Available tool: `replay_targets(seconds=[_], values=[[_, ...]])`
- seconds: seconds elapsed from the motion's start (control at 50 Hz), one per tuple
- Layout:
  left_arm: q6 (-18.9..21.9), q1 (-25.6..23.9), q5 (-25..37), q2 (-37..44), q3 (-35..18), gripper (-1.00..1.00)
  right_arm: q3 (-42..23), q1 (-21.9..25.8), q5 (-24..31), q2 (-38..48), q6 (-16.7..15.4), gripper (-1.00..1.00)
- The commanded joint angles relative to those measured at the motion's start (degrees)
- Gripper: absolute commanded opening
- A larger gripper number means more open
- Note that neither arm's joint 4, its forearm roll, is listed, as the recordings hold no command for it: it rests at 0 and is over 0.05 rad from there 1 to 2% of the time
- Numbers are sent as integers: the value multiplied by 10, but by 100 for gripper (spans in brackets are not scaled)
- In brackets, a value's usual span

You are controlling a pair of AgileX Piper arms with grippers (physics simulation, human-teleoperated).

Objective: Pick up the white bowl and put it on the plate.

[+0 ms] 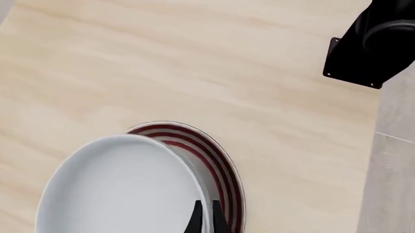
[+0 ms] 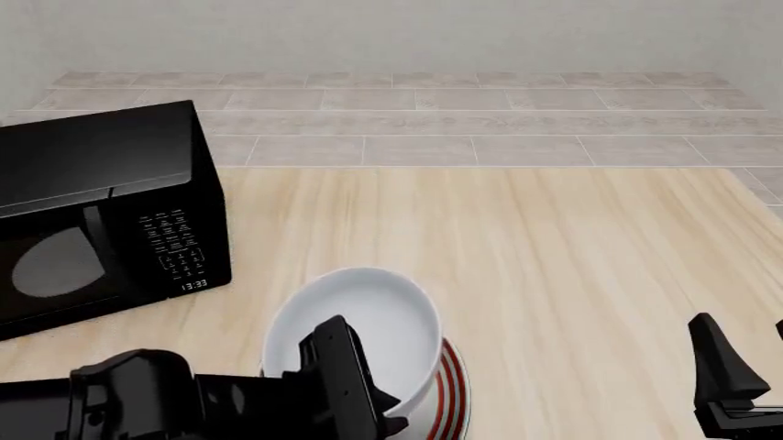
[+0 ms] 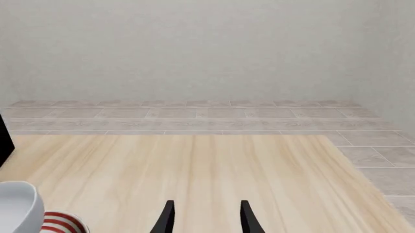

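Note:
The white bowl [image 2: 361,325] is deep and plain, and it leans over the plate [image 2: 456,396], whose red rings show from under its near right side. In the left wrist view the bowl [image 1: 120,189] covers most of the plate [image 1: 220,165]. My left gripper [image 1: 206,206] is shut on the white bowl's rim, one thin finger on each side of the wall. I cannot tell whether the bowl touches the plate. My right gripper [image 3: 206,213] stands open and empty at the table's near right [image 2: 732,376], well apart from both.
A black microwave [image 2: 98,220] stands at the left of the wooden table [image 2: 551,257]. A black part of the right arm [image 1: 372,43] sits at the table's edge. Grey tiled floor and a wall lie beyond the far edge.

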Motion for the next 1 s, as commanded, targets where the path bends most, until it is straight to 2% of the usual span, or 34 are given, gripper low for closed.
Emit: replay_targets(seconds=[0.02,1.0], values=[[-22,-7,-5,4,7,-100,5,1,-5,0,0,100],[-37,-18,-47,43,24,-100,5,1,-5,0,0,100]])
